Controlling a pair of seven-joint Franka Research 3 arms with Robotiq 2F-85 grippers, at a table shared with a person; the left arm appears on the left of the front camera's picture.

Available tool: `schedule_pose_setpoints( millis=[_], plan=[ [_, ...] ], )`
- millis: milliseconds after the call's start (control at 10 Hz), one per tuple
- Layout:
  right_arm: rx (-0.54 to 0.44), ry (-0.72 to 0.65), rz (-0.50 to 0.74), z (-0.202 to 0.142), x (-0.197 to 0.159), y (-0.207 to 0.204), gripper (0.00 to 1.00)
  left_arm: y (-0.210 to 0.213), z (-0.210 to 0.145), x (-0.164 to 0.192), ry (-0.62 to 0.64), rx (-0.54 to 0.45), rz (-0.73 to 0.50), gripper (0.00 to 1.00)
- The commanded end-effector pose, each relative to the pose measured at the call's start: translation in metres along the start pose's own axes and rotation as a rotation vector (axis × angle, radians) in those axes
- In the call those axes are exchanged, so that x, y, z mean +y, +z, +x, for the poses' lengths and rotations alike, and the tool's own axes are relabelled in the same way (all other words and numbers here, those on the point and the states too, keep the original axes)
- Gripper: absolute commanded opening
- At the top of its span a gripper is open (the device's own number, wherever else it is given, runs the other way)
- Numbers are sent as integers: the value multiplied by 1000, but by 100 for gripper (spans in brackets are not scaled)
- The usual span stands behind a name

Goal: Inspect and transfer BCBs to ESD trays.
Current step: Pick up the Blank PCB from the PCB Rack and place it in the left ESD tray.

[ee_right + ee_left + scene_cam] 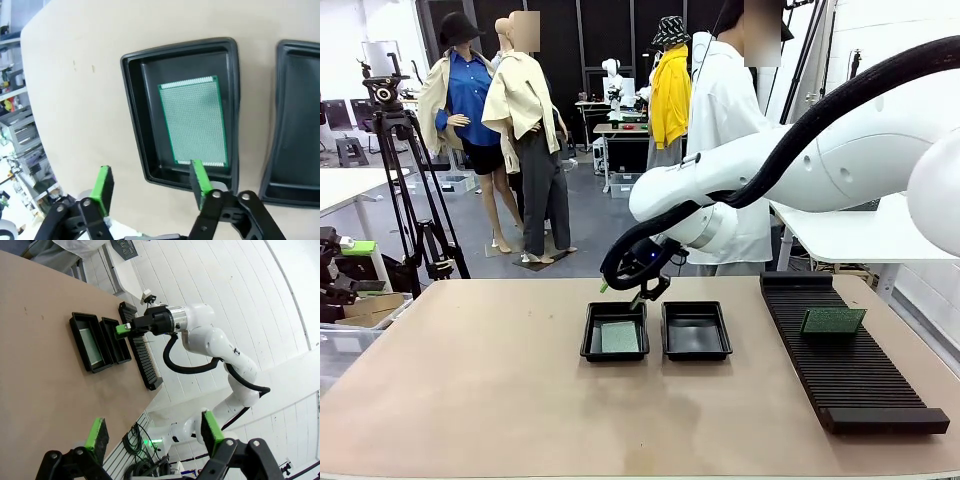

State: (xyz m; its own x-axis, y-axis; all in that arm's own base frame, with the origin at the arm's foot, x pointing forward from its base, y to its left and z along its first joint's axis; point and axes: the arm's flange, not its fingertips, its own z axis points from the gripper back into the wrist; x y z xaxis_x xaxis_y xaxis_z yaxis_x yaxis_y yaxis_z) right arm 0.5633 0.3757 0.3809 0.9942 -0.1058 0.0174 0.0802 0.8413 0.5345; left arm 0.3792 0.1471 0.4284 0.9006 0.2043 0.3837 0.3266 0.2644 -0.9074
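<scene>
BCB (pixel 195 120) lies flat in the left ESD tray (pixel 131 100). The right fingers (pixel 197 180) hang just above the tray's 12 o'clock rim in the front view, spread apart and gripping nothing. The second ESD tray (pixel 696 338) sits just beside it at 3 o'clock. Farther toward 3 o'clock, a second BCB (pixel 833 320) stands tilted in the black slotted rack (pixel 850 385). The left fingers (pixel 210 430) are released too, high over the worktop (pixel 35 370).
</scene>
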Motion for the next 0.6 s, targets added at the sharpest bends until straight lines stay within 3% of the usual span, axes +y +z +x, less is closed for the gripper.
schedule_pose_setpoints(
  millis=[0, 500],
  plan=[
    [-11, -25, -90, -14, 1, 14, 100, 1, 0, -2, 10, -8, -1, 98],
    [9, -10, -222, -21, 4, 21, 100, 1, 0, -2, 10, -8, -1, 98]
  ],
)
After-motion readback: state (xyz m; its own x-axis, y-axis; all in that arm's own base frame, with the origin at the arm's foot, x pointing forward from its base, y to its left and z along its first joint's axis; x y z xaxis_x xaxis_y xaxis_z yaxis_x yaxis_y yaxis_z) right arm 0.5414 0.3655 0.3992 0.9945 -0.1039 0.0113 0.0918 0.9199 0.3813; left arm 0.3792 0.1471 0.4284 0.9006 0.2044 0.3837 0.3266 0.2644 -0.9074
